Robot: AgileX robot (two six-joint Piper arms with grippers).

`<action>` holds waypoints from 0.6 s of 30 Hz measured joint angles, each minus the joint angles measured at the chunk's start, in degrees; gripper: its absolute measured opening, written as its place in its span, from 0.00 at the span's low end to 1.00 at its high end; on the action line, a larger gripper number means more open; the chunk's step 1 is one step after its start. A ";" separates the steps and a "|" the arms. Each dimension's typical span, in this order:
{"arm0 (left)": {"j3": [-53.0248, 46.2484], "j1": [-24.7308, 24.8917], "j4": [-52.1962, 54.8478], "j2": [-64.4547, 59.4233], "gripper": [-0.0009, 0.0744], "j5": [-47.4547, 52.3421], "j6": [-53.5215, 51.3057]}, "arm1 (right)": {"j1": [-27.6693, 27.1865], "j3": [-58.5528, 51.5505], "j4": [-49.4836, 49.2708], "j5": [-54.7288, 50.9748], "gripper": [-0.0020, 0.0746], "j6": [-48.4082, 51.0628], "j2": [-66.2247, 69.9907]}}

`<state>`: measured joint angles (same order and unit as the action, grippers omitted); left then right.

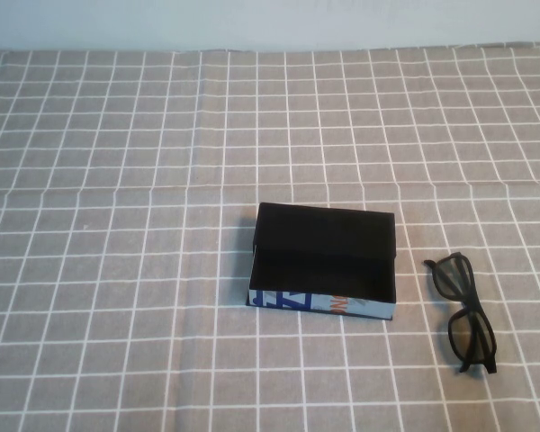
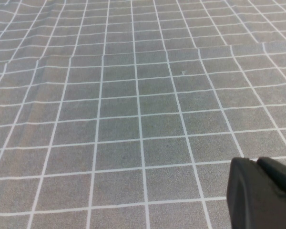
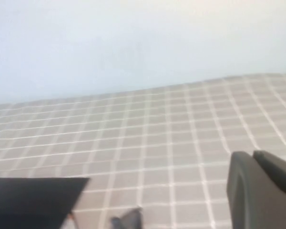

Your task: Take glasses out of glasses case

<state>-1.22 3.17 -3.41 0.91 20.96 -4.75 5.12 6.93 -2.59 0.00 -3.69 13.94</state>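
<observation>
The glasses [image 1: 465, 310] lie folded on the checked tabletop [image 1: 117, 270] just right of the open glasses case [image 1: 324, 261] — apart from it. The left gripper [image 2: 262, 193] and right gripper [image 3: 262, 188] show only in wrist views — jaws' state cannot be told.

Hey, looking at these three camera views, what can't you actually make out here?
- Left end effector: the left wrist view's edge cuts it off, so open or shut is unclear; it is over bare checked tablecloth.
- Right end effector: also cropped, in the right wrist view.
- Both arms: outside the high view.
- Glasses case: its black interior hides detail; its print is too small to read.
- Glasses: on the cloth beside the case, lenses dark.
</observation>
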 joint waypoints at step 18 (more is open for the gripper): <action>0.00 0.00 0.00 0.00 0.01 0.00 0.00 | -7.55 -8.54 -1.87 -17.59 0.01 0.00 -13.00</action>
<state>-1.22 3.17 -3.41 0.91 20.96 -4.75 -2.44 -1.61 -4.46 -17.59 -3.69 0.94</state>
